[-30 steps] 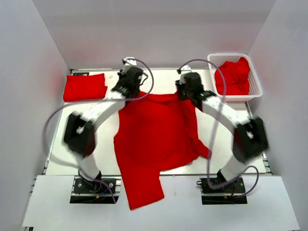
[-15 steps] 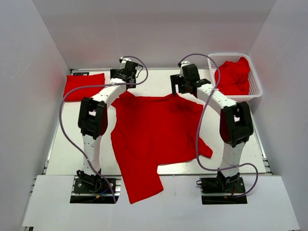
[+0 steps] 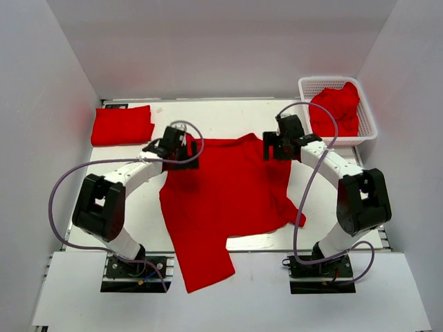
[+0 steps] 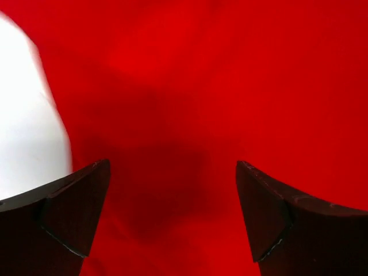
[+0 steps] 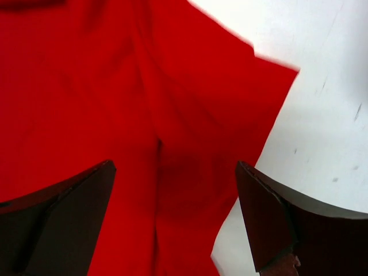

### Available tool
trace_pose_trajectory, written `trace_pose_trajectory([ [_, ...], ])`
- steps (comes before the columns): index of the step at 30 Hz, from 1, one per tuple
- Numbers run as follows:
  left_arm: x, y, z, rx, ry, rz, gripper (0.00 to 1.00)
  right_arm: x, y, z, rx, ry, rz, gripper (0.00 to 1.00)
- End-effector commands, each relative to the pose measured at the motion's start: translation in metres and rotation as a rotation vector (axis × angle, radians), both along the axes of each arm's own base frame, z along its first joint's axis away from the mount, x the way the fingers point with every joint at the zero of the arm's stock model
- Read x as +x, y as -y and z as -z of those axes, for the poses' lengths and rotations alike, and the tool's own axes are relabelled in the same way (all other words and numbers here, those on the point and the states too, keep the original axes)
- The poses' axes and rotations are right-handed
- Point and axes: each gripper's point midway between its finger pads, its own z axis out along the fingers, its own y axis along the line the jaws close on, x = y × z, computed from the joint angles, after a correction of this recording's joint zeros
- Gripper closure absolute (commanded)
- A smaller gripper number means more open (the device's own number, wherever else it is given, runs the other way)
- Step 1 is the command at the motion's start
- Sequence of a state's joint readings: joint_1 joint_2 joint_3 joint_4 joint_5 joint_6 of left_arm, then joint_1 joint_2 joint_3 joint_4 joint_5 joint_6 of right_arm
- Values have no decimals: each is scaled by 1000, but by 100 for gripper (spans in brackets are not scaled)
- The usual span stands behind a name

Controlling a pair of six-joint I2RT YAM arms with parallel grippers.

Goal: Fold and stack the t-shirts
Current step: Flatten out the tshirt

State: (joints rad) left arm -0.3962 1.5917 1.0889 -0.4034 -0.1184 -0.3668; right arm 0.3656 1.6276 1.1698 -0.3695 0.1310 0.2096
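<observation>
**Both Grippers Spread Above the Laid-Out Shirt**

A folded red t-shirt (image 3: 122,125) is seen at the far left corner of the table (image 3: 228,114). Just right of it, the left gripper (image 3: 185,153) is held over the far left edge of a spread t-shirt (image 3: 221,200). Its fingers (image 4: 75,213) are parted wide and nothing is pinched between them. The spread t-shirt is laid flat across the middle of the table, and its lower part is draped past the near edge between the arm bases. Over its far right edge the right gripper (image 3: 277,151) is held, its fingers (image 5: 270,218) likewise parted wide around nothing. At the far right corner a white mesh basket (image 3: 304,84) is set, and a crumpled red t-shirt (image 3: 336,111) is contained in it.
</observation>
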Motion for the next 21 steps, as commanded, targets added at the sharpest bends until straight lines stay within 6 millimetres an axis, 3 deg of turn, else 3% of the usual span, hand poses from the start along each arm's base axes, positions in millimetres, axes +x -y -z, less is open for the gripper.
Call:
trace_pose_trajectory([
  [1, -25, 29, 9, -175, -63, 72, 0, -7, 6, 5, 38, -23, 74, 10],
  [6, -38, 12, 31, -109, -114, 18, 0, 3, 15, 21, 27, -38, 120, 10],
  [15, -58, 0, 73, -65, -218, -40, 0, 31, 17, 46, 43, -63, 160, 11],
  [17, -60, -4, 77, -58, -236, -50, 0, 35, 17, 53, 50, -67, 166, 16],
  [20, -64, -11, 84, -26, -251, -68, 0, 46, 18, 56, 54, -44, 173, 33],
  [21, -63, -13, 84, -23, -248, -81, 0, 50, 20, 56, 48, -29, 191, 47],
])
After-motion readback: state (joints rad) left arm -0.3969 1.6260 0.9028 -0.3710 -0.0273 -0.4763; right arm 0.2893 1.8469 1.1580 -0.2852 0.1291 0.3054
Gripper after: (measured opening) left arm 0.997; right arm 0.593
